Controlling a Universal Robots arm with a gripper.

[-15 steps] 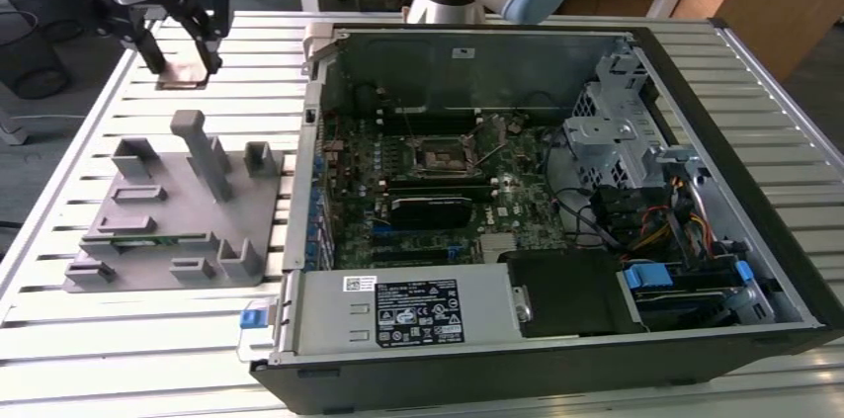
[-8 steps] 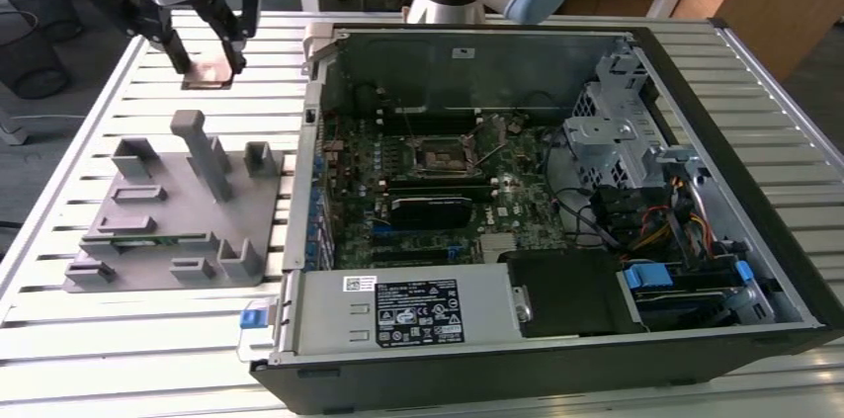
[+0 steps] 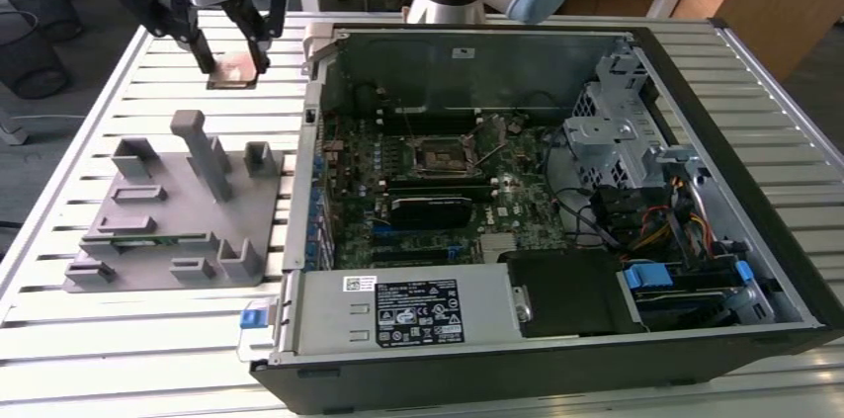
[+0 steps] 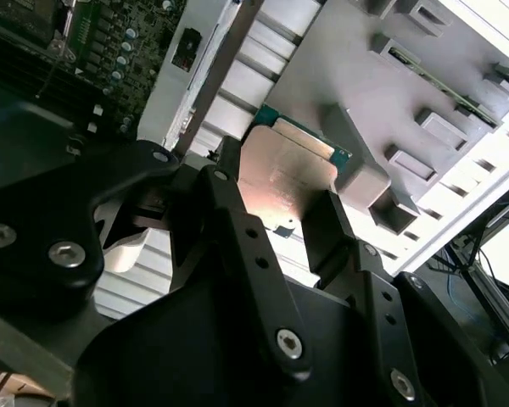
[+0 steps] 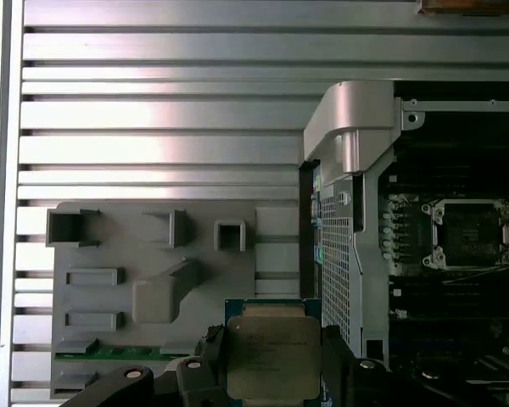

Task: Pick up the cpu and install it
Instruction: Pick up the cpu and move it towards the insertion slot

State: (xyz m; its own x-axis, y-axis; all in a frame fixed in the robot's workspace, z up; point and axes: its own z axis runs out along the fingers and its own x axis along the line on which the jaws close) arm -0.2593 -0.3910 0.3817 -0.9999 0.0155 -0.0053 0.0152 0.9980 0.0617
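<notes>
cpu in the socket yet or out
Out. The claw grips the cpu over the table, outside the case; the socket sits apart with no chip in it.

Open air round the raised pincer (image 3: 233,68) and its cpu (image 5: 273,356)
Grey fixture (image 3: 172,210) posts stand below; the computer case wall (image 3: 314,141) rises between pincer and open socket (image 3: 442,154).

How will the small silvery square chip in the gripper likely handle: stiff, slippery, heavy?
The small flat square cpu with a silvery metal top looks rigid: it spans the black gripper without sagging. That shiny top may be slippery, and it is pinched at just two opposite edges. Thin and small, so probably light.
</notes>
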